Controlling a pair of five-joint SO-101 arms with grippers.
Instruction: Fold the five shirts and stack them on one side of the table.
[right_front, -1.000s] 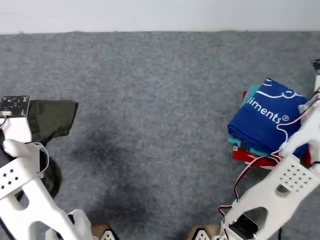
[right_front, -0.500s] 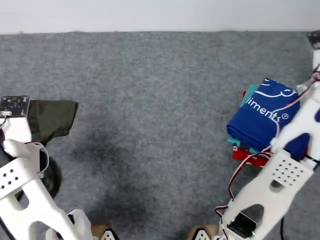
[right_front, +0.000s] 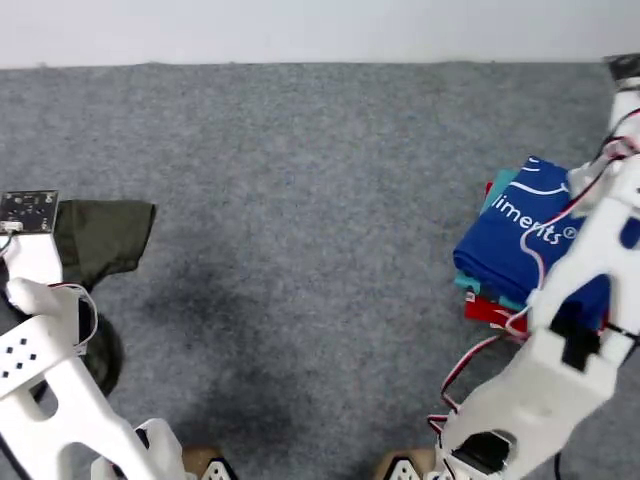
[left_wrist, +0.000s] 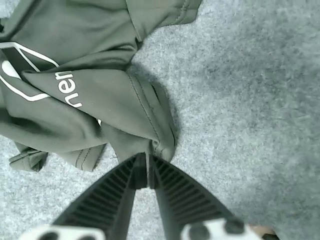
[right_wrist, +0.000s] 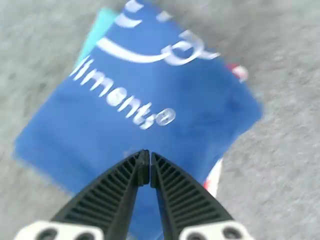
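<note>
Grey, carpet-like cloth covers the worktop (right_front: 320, 180). An olive-green shirt (left_wrist: 75, 95) lies crumpled at its left edge, with nothing between the pressed-together jaws of the left tool (left_wrist: 147, 167) above. Well apart, near the right edge, sits a folded stack: a blue shirt (right_front: 520, 240) with white print on top, a teal shirt (right_front: 503, 183) peeking out beneath it, and a red shirt (right_front: 490, 310) at the bottom. The right tool (right_wrist: 145, 169) hangs over the blue shirt, jaws pressed together with nothing between them; whether it touches the fabric cannot be told. The right arm (right_front: 565, 350) crosses the stack's near corner.
</note>
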